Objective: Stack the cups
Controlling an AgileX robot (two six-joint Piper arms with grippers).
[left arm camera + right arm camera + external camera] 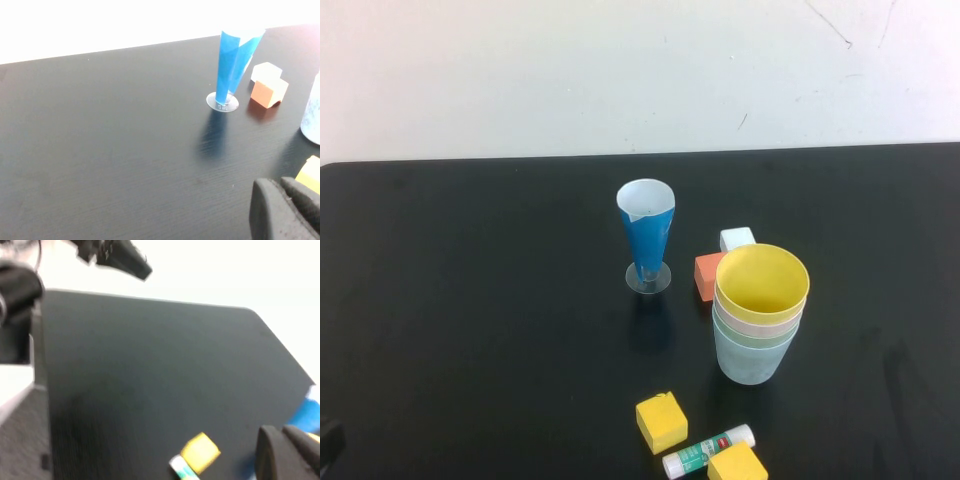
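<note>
The four cups stand nested in one upright stack right of the table's middle: yellow (762, 283) on top, then the pink rim (756, 322), the pale green rim (752, 340), and light blue (752, 365) at the bottom. The stack's edge shows in the left wrist view (312, 117). My left gripper (281, 184) is shut and empty, low over the table's near left, well away from the stack. My right gripper (283, 432) is shut and empty, off to the right, outside the high view.
A tall blue cone cup (646, 232) on a clear foot stands left of the stack. An orange block (707, 275) and a white block (737, 239) lie behind the stack. Two yellow blocks (661, 421) (737, 465) and a glue stick (708, 450) lie in front.
</note>
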